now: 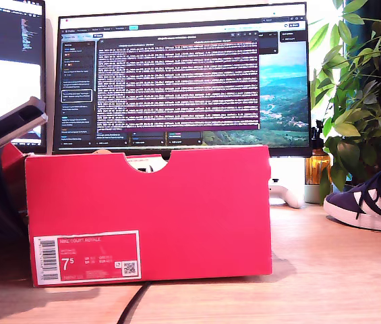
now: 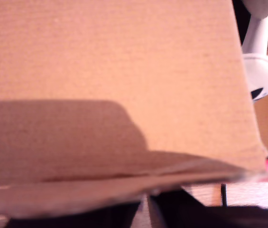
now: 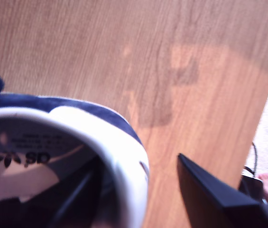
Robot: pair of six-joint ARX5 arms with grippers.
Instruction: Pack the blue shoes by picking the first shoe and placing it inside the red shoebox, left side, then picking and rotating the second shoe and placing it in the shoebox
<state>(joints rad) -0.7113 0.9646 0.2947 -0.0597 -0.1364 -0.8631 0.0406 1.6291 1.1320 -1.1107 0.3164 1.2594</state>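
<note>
Exterior view, left to right: red shoebox (image 1: 148,214) left of centre, label reads "NIKE COURT ROYALE", "7.5"; blue shoe (image 1: 371,200) at right edge on desk (image 1: 325,283), well apart.

Second wrist view: second gripper (image 3: 138,190) straddles shoe heel collar (image 3: 100,137), one finger inside, one outside; clamped or not, cannot tell. Insole shows trefoil, "as".

First wrist view: mostly cardboard; first gripper's state cannot tell.

Red shoebox (image 1: 150,216) upright; blue shoe (image 1: 372,199) apart.
</note>
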